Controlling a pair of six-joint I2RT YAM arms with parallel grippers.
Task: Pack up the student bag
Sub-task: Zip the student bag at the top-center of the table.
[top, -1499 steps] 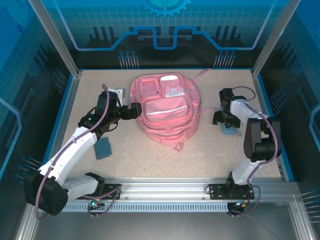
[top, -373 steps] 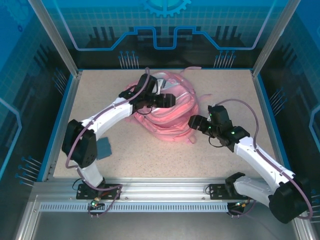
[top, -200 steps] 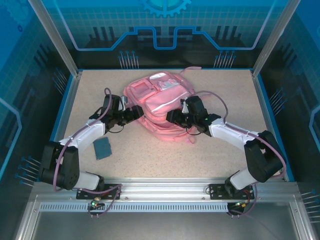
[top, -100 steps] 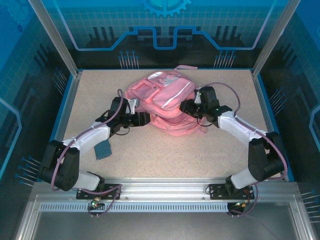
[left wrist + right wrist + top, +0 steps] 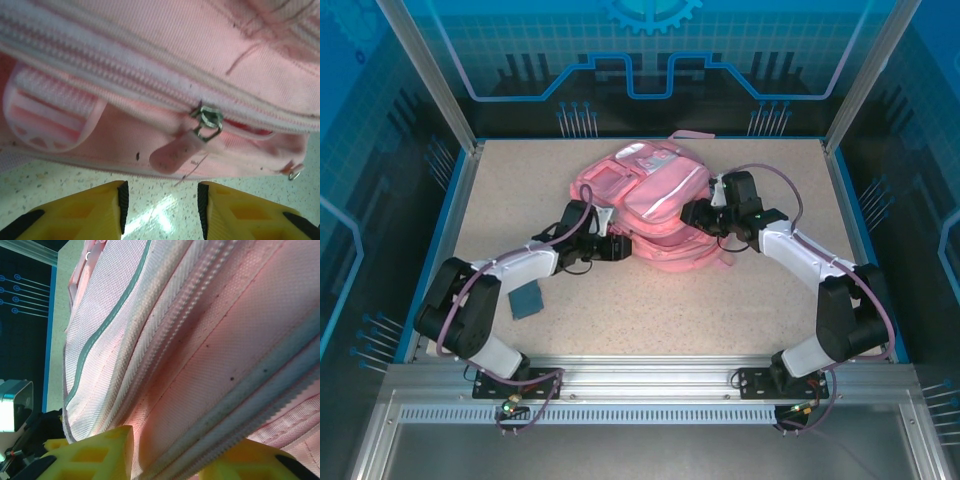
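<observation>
Top external shows you the surface [image 5: 720,310] carrying the student bag [image 5: 655,205] toward its back, zips mostly closed, contents hidden. Your right claw [image 5: 693,213] pinches its side fabric, likely to steady it; your left claw [image 5: 161,194] stands parted, empty. A blue booklet [image 5: 527,298] lies outside, unpacked; the zip pull [image 5: 175,152] sits just ahead of that left claw

Nothing legible found: no lettering, brand, number or label on the student bag [image 5: 640,200]. The back panel [image 5: 650,60] bears only a wordless gear-and-circuit graphic.
</observation>
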